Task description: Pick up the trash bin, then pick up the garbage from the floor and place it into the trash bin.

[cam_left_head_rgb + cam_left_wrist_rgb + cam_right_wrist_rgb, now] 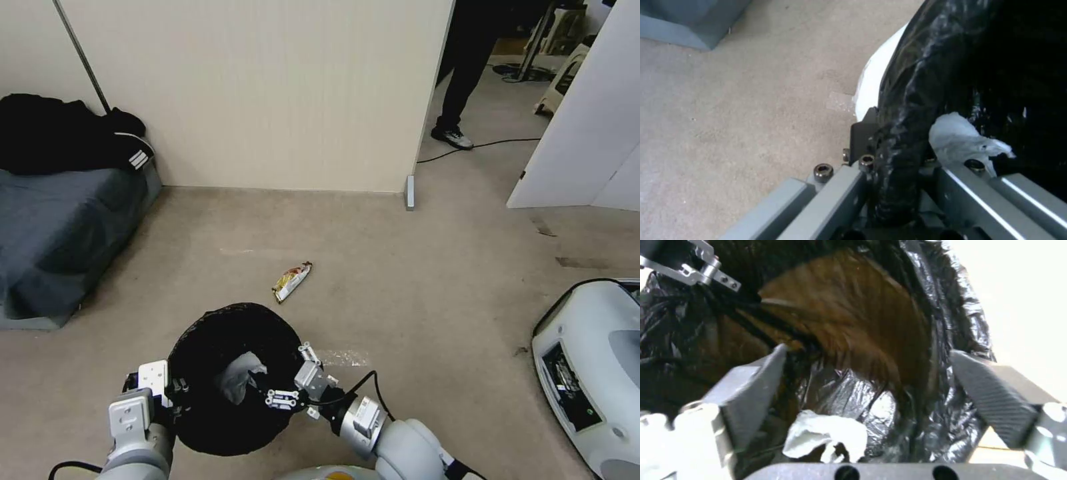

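At the bin's near left rim, my left gripper is clamped on the bag-wrapped edge of the trash bin and holds it above the floor. My right gripper hangs over the bin's mouth with its fingers spread apart, holding nothing. Inside the bin lies one white tissue wad. I judge it very light and soft. The bin seems light but its bag is slippery, so the rim is the good place to hold. On the floor just beyond the bin lies one snack wrapper, thin and crinkly; I would pinch it across the middle.
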